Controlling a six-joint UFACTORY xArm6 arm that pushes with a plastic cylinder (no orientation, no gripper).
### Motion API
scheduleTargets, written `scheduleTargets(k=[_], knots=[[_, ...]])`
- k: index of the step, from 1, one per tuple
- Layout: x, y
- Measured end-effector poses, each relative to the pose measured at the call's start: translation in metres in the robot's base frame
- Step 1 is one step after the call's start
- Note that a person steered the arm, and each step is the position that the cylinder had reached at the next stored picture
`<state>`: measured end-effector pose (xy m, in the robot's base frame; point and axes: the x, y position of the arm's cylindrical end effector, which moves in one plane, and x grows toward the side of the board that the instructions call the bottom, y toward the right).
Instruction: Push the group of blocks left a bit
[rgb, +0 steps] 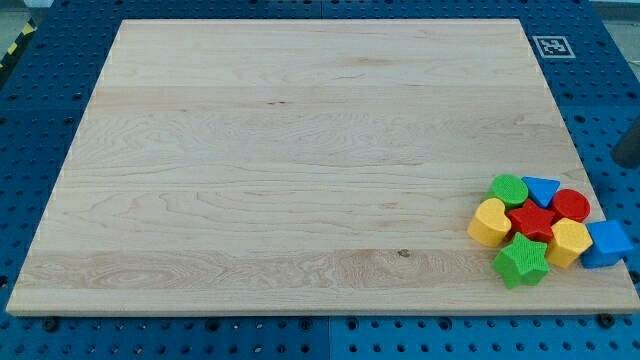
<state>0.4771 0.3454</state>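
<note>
Several blocks sit tightly grouped at the bottom right of the wooden board (300, 150). They are a green round block (509, 189), a blue triangular block (541, 188), a red round block (571, 205), a yellow heart (489, 222), a red star (532, 220), a yellow hexagon (568, 242), a blue cube (606, 244) and a green star (521, 261). A dark shape at the view's right edge looks like my rod, cut off by the frame. Its lower end, my tip (628, 163), lies up and to the right of the group, apart from the red round block.
The board lies on a blue pegboard surface (40, 120). A black-and-white marker tag (551, 46) sits at the board's top right corner. The blue cube reaches the board's right edge, and the green star is close to its bottom edge.
</note>
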Motion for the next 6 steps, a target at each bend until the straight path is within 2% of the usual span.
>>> scheduleTargets(k=[1, 2, 3, 5, 6], knots=[[0.087, 0.000], [0.116, -0.001], [0.110, -0.007], [0.092, -0.085], [0.092, -0.091]])
